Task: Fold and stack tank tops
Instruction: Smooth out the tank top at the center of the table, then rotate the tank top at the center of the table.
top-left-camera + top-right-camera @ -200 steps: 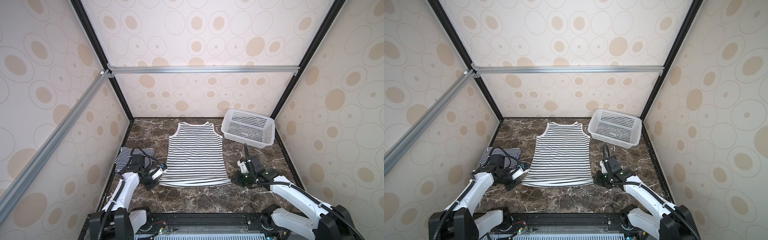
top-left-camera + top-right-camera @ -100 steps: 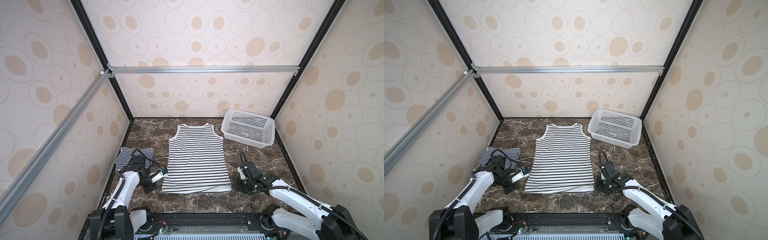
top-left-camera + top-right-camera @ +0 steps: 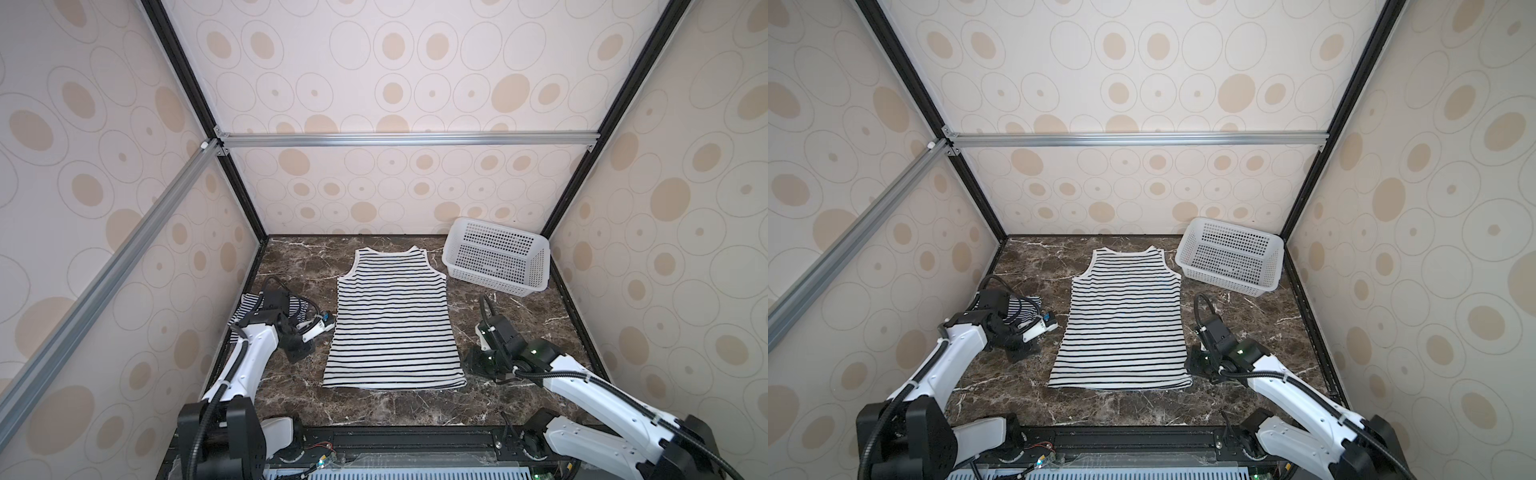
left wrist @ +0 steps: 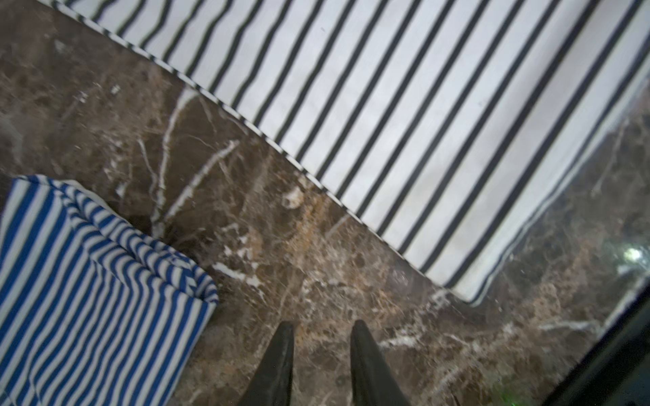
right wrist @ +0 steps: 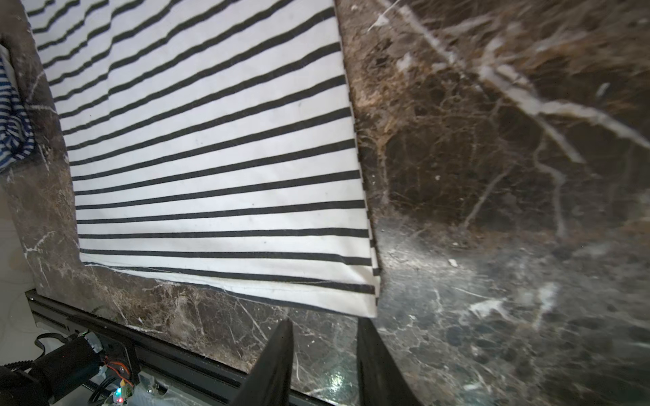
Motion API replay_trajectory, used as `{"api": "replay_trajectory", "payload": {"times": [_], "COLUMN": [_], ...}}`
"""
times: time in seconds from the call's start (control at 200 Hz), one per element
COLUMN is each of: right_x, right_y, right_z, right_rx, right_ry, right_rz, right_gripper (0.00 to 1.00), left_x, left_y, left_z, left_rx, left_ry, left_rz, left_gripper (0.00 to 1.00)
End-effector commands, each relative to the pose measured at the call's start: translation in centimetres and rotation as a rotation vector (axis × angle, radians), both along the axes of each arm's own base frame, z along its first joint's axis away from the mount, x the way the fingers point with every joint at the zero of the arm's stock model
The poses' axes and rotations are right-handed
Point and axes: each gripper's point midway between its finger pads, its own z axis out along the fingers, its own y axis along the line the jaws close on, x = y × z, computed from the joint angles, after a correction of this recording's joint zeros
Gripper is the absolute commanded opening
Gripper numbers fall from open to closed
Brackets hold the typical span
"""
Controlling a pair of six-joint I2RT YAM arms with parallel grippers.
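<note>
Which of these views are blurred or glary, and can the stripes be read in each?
Left wrist view: soft throughout, the wide-striped tank top slightly smeared, one glare spot on the marble table. Right wrist view: stripes crisp, far marble streaked, sheen beside the hem corner. In both top views: sharp, evenly lit, stripes readable.

White shells and black joints on the left arm point(image 3: 249, 361) and right arm point(image 3: 602, 399); black cables point(image 3: 482, 307) loop over the wrists. The left pincer point(image 4: 322, 330) and right pincer point(image 5: 325, 328) have tapered black fingers.
</note>
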Motion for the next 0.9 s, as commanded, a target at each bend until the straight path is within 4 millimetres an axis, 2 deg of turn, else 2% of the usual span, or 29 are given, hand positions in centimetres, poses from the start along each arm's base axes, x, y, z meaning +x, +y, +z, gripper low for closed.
{"api": "replay_trajectory", "payload": {"times": [0.0, 0.095, 0.145, 0.22, 0.335, 0.505, 0.69, 0.805, 0.895], "right_x": [1.3, 1.8, 2.0, 2.2, 2.4, 2.4, 3.6, 4.8, 5.9], "right_y": [2.7, 5.1, 5.7, 5.6, 5.3, 4.2, 1.8, -0.3, -1.0], "right_z": [-0.4, -1.3, -2.0, -3.5, -5.1, -6.5, -6.8, -6.4, -5.4], "right_rx": [-0.034, -0.05, -0.061, -0.106, -0.157, -0.179, -0.123, -0.143, -0.157], "right_ry": [0.003, 0.015, 0.033, 0.076, 0.113, 0.164, 0.198, 0.216, 0.202], "right_rz": [0.027, 0.069, 0.072, 0.059, 0.042, 0.024, -0.056, -0.09, -0.077], "right_gripper": [0.33, 0.33, 0.33, 0.34, 0.34, 0.35, 0.36, 0.36, 0.36], "left_x": [3.6, 4.1, 4.6, 5.2, 6.3, 7.2, 6.1, 4.2, 2.6], "left_y": [-2.5, -4.8, -5.6, -6.3, -6.4, -6.3, -6.4, -7.0, -7.4], "left_z": [0.8, 0.1, -0.6, -1.9, -3.8, -5.1, -6.6, -7.4, -7.7], "left_rx": [-0.044, -0.05, -0.051, -0.032, 0.004, 0.028, 0.061, 0.058, 0.069], "left_ry": [-0.076, -0.071, -0.067, -0.059, -0.036, -0.02, 0.03, 0.077, 0.106], "left_rz": [0.004, -0.059, -0.055, -0.062, -0.036, -0.012, -0.016, -0.059, -0.1], "left_gripper": [0.28, 0.27, 0.28, 0.28, 0.27, 0.27, 0.27, 0.28, 0.27]}}
